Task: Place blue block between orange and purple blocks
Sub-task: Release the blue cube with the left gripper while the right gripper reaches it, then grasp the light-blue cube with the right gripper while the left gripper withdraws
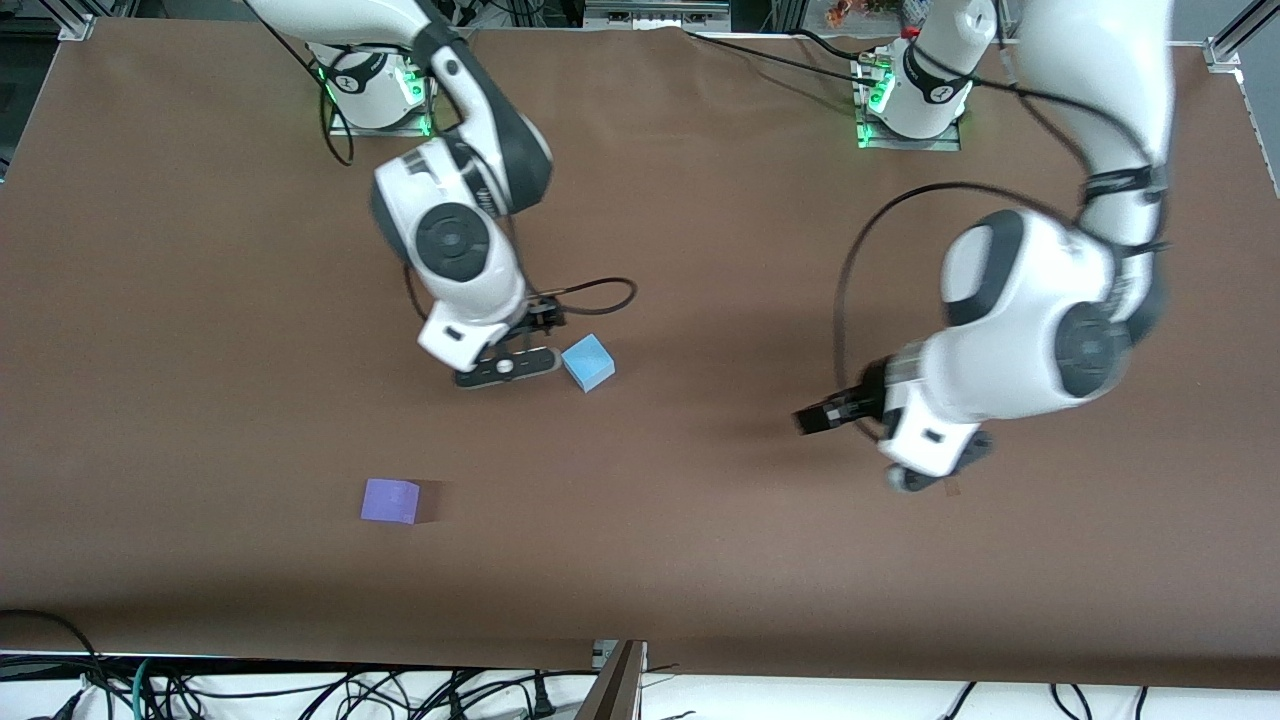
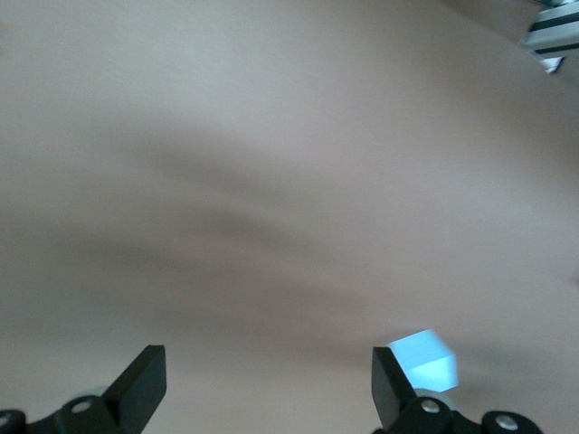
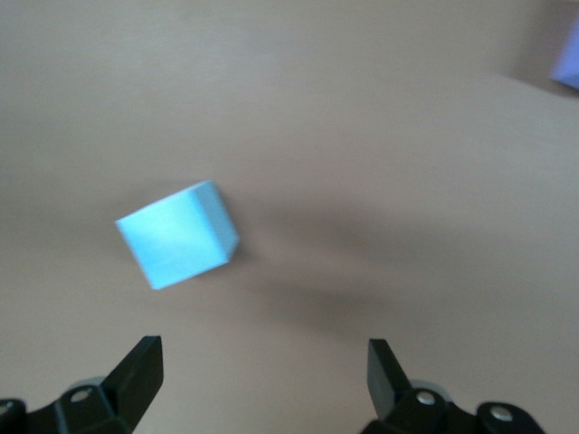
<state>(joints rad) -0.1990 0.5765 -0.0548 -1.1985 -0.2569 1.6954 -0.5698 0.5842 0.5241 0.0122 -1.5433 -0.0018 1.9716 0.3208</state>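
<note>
The blue block [image 1: 587, 362] lies on the brown table, a light sky-blue cube turned at an angle. My right gripper [image 1: 505, 368] hangs just beside it, on the side toward the right arm's end. In the right wrist view the gripper [image 3: 262, 348] is open and empty, and the blue block [image 3: 178, 235] lies ahead of the fingers, not between them. The purple block [image 1: 390, 500] lies nearer the front camera; it also shows in the right wrist view [image 3: 568, 59]. My left gripper [image 1: 925, 470] is open and empty [image 2: 270, 357] over bare table. The orange block is out of view.
The blue block [image 2: 425, 360] shows small in the left wrist view, partly hidden by one finger. A metal frame corner [image 2: 552, 36] marks the table's edge there. Both arm bases [image 1: 905, 95] stand along the table's back edge. Cables hang below the front edge.
</note>
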